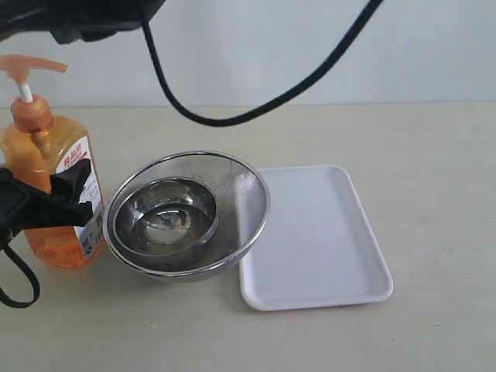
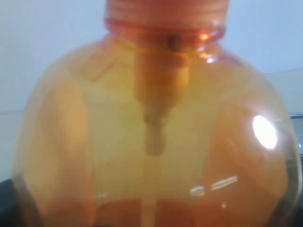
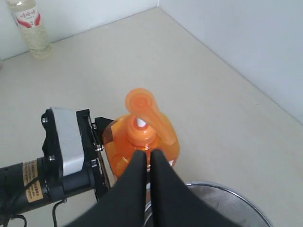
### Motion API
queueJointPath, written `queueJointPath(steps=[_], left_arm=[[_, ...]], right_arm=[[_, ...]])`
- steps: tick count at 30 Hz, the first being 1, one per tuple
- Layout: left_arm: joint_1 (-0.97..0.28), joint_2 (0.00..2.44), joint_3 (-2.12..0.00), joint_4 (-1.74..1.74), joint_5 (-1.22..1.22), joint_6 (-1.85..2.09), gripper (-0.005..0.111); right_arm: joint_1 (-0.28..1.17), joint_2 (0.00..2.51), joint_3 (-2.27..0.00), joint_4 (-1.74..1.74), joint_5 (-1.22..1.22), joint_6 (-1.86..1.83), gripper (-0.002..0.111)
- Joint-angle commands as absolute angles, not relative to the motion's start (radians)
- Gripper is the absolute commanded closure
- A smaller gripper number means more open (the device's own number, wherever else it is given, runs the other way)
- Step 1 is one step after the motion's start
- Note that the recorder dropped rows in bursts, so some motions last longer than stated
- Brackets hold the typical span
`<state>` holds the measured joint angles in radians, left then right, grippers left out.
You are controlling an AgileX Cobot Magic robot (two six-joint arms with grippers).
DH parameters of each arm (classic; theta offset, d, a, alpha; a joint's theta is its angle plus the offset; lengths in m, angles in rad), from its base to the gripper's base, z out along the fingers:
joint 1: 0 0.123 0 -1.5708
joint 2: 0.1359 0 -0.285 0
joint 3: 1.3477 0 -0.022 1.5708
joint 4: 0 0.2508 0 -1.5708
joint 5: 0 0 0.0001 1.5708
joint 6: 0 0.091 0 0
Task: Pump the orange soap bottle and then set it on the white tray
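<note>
Since pump head (image 1: 35, 65) stands raised on its white stem, step: press judged not yet made; placing comes after.
Key relation: orange soap bottle (image 1: 54, 198) upright, long axis vertical. R pincer (image 3: 147, 155) hangs over its top end, so the press looks like a straight push down along that axis.
R pincer state: clenched, fingertips together, nothing between them. In the R wrist view the tips overlap the bottle's collar, w/ the round pump head just past them. Whether they touch it can't be told.
L pincer (image 1: 68, 195): grasping the bottle round its mid body from the side, one black finger across the label. It steadies the bottle for the press.
Nearer arm: R arm for the pump; L arm already has the body, so likely does the carry.
Bottle position: far left of the table (image 1: 434, 155), base down, just beside the steel bowls.
Bottle look: translucent orange plastic, bulging shoulders, white-and-red label, dip tube visible thru the wall in the L wrist view, spout pointing toward the bowl side.
Steel mesh bowl (image 1: 248, 201): holds a smaller steel bowl (image 1: 167, 213); the pair sits between bottle and tray.
White tray (image 1: 314, 240): flat, bare, right of the bowls, its near-left edge tucked under the mesh bowl's rim.
Risk: off-centre push may tilt the bottle in L's grip.
</note>
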<state>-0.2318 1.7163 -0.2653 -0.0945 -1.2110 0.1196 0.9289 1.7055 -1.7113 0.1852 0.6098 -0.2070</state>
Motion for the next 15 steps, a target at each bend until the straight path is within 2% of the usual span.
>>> queueJointPath(steps=[1, 15], left_arm=[[-0.230, 1.716, -0.263, -0.090, -1.181, 0.174, 0.102], [-0.230, 1.716, -0.263, -0.092, -1.174, 0.261, 0.102]], right_arm=[[0.926, 1.634, -1.651, 0.081, 0.631, -0.121, 0.108], [0.921, 1.466, -1.342, -0.373, 0.616, 0.220, 0.108]])
